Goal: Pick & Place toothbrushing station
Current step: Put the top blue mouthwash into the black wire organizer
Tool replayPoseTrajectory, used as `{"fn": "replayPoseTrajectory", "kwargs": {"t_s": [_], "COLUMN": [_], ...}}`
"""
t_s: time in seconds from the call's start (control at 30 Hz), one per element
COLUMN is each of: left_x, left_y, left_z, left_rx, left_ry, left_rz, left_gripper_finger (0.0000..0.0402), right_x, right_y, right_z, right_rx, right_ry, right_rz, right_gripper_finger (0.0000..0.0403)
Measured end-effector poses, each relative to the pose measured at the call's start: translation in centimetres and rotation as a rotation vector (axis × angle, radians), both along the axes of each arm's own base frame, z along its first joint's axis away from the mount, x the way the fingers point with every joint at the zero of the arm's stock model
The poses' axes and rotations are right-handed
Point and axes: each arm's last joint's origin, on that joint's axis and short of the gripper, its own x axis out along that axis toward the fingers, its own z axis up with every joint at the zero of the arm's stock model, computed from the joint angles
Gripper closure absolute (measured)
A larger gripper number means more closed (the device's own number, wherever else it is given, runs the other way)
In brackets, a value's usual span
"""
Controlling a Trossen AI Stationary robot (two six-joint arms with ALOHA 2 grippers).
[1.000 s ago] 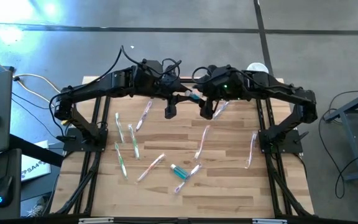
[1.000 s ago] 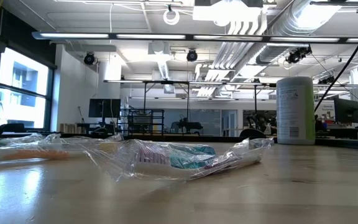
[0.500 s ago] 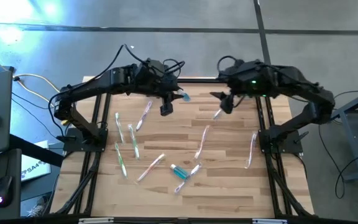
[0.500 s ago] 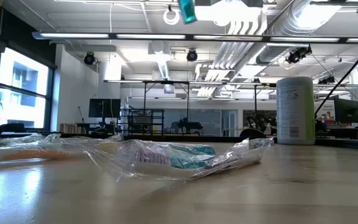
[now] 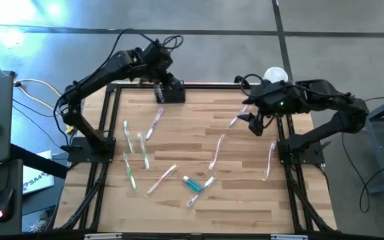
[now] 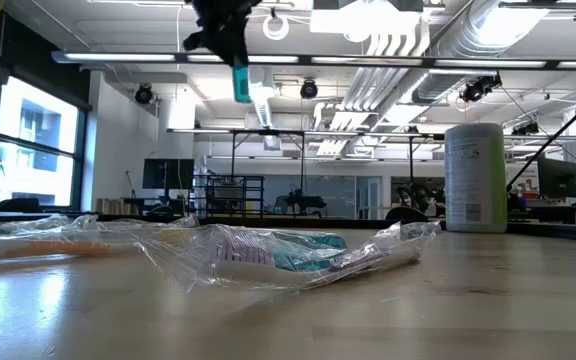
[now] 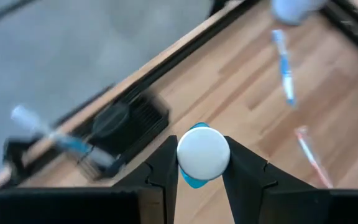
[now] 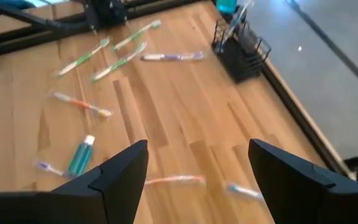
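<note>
My left hand (image 7: 202, 163) hangs over the far-left edge of the counter (image 5: 245, 200), clamped on a teal toothpaste tube (image 7: 202, 154) whose white cap faces my wrist camera. The toothbrushing station (image 5: 171, 95), a small black rack, sits directly beneath it at the counter's back edge, with a toothbrush (image 7: 55, 134) already standing in one compartment. I judge this to be the placing step: the tube is carried and poised, not yet lowered. The next move calls for lining the tube up over a free slot, coming straight down and letting go without knocking the rack. My right hand (image 8: 197, 165) hovers with its fingers spread wide and empty by the counter's right side. A second ago both hands met at the middle of the back edge; they have since parted, the left carrying the tube to the rack.
</note>
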Motion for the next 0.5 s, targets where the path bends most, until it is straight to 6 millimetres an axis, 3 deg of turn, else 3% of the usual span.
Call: {"fn": "replayPoseTrajectory", "kwargs": {"t_s": [0.23, 0.5], "left_x": [0.7, 0.8], "left_y": [2.4, 5.0], "left_z": [-2.3, -4.4], "left_rx": [-0.011, -0.03], "left_ry": [0.114, 0.205], "left_rz": [0.139, 0.194], "left_gripper_finger": [0.031, 0.031], "right_x": [0.3, 0.3], "right_y": [0.6, 1.0], "right_z": [-1.5, -1.6], "right_rx": [0.029, 0.017], "right_ry": [0.039, 0.03], "right_rz": [-0.012, -0.041], "right_gripper_finger": [0.0132, 0.0132]}}
